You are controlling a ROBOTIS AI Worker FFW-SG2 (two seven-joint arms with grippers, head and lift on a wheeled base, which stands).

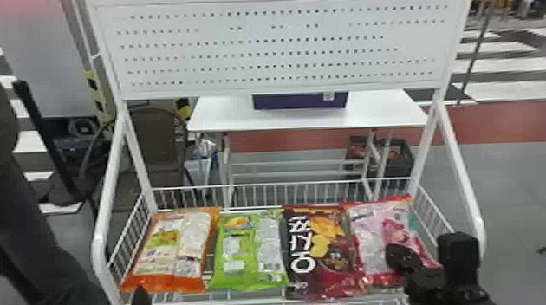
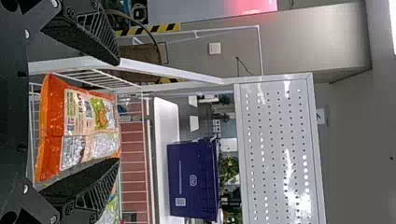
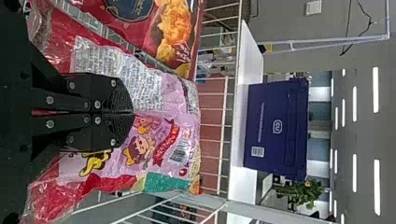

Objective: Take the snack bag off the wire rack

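Right tool (image 3: pixel 133 112) nearest, fingers together against pink snack bag (image 1: pixel 369 237); can't tell if film is pinched. Bag lies in wire rack (image 1: pixel 99 255), right end, beside brown bag (image 1: pixel 323 248). Left tool (image 2: pixel 118 112) wide. Risk: shallow bite on slick film, bag slips.
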